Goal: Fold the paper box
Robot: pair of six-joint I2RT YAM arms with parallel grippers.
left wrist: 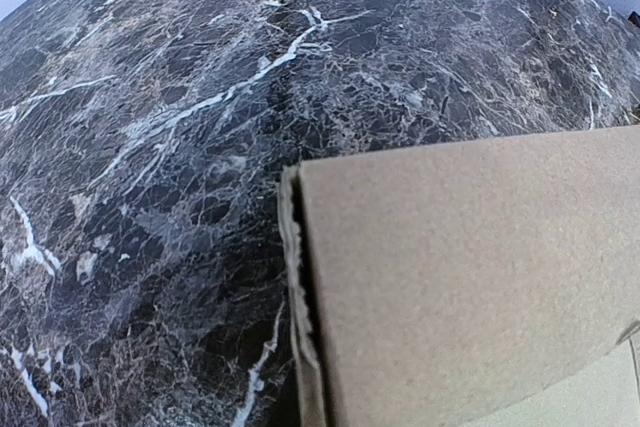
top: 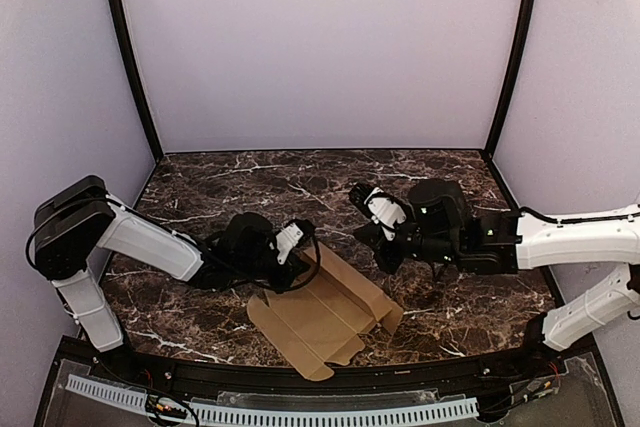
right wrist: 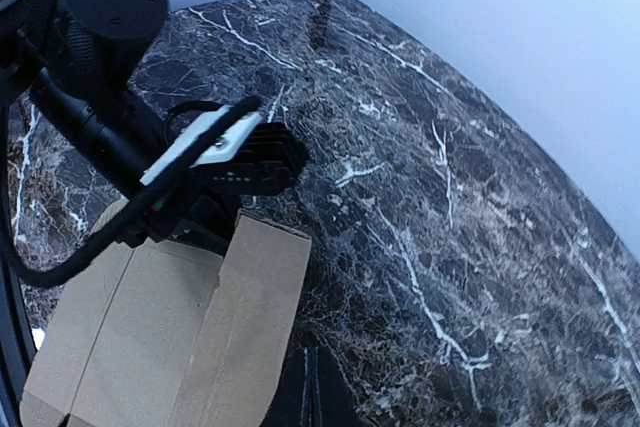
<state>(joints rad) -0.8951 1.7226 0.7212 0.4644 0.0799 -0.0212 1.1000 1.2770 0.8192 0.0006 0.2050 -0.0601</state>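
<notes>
Paper box (top: 322, 315): brown cardboard sheet, partly folded, at middle of worktop's (top: 230, 182) near edge. Left gripper (top: 290, 255) pressed together, looks to pinch flap (right wrist: 262, 287) at box's far left side. Right gripper (top: 365, 202) pressed together, holds nothing, hangs near box's far right side. Cardboard looks light, thin, bendy at creases; may slide on smooth stone. Best hold: flap edges.

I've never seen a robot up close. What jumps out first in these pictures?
A flat brown paper box, a creased cardboard sheet, lies on the dark marble table near its front edge. Two black-and-white arms reach in from either side. The left gripper sits at the sheet's far left corner, and the right gripper hangs shut just beyond its right side.
</notes>
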